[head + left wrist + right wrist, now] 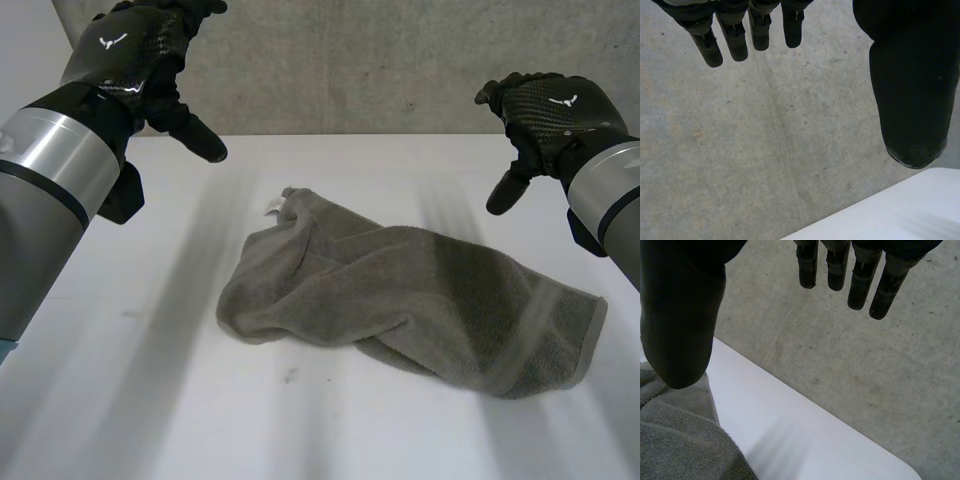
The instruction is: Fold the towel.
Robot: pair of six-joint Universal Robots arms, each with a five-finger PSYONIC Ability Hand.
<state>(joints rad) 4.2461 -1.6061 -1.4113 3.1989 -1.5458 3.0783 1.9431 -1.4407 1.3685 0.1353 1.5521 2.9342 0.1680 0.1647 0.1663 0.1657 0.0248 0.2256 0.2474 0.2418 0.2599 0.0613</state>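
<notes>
Nearest the camera, the flat white table (150, 400) has a bare front strip. Further in lies the grey-olive terry-cloth towel (420, 300), crumpled in a loose heap approx. mid-table and stretching toward the robot's right side. Its hemmed end w/ a woven band sits at the near right. A small white label (272, 207) pokes out at the bunched far-left end. The towel is unfolded as yet (just rumpled, creases running across it).

Beyond and above the towel both hands hang in the air, neither touching the cloth. The black left hand (140, 60), on its grey-and-silver left arm (50, 190), is up over the far-left part of the table, well apart from the towel. In the left wrist view its fingers (732, 40) are straight and its thumb (912, 100) stands off from them w/ nothing between: released, empty.

The black right hand (545, 110) hangs over the far-right part, nearer the towel. In the right wrist view its fingers (860, 285) are straight too and the thumb (680, 325) is apart from them, holding nothing. The towel (675, 440) lies on the table below that thumb.

Farthest back, past the table's far edge, is a grey concrete surface (380, 60).
</notes>
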